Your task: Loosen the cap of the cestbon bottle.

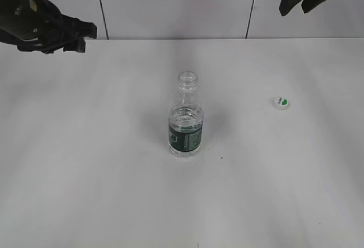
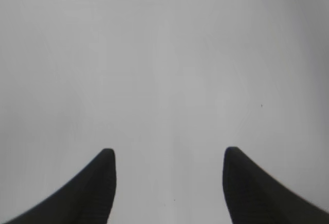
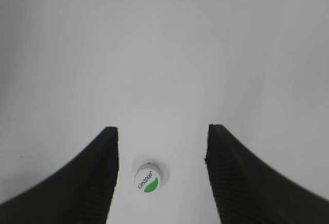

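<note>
Cap [image 1: 281, 103] lies on the counter [image 1: 85, 174], well apart from the uncapped bottle [image 1: 186, 117]; both hands [image 2: 167, 154] [image 3: 162, 129] hang spread, empty.

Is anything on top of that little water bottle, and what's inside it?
Nothing is on the cestbon bottle: its mouth is open, and the cap lies apart on the table to its right. Clear water fills the lower body; the green label hides part of it.

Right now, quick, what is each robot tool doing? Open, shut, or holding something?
Left tool: open, holding nothing, only bare table under it.
Right tool: open, holding nothing; the cap lies on the table beneath it.
</note>
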You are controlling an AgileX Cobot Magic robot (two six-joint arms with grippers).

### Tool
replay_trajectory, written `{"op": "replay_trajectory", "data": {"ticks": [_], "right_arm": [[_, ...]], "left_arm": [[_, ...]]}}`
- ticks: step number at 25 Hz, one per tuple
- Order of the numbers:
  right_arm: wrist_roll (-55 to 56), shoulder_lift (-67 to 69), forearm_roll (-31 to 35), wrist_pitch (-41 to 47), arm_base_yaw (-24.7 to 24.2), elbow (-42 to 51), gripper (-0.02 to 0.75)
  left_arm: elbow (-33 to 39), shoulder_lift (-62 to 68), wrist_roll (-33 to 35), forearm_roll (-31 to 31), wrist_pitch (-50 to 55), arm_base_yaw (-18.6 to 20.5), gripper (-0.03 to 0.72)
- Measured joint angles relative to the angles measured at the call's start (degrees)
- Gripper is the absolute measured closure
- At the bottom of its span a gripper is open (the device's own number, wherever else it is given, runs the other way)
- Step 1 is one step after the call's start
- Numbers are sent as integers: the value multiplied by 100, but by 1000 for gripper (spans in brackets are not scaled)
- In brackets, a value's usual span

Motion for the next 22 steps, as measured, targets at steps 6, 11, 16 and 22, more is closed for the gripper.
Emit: {"op": "replay_trajectory", "data": {"ticks": [6, 11, 16, 22], "right_arm": [[11, 0, 0, 0, 0, 0, 318], [255, 0, 0, 0, 0, 0, 318], [639, -35, 0, 0, 0, 29, 318], [766, -625, 0, 0, 0, 746, 318]], "left_arm": [[-228, 19, 940, -821, 1152, -1, 287], [-786, 37, 1494, -1101, 2326, -1, 288], [-1373, 103, 1957, -1580, 3145, 186, 297], [-1529, 211, 1999, -1639, 3504, 521, 297]]}}
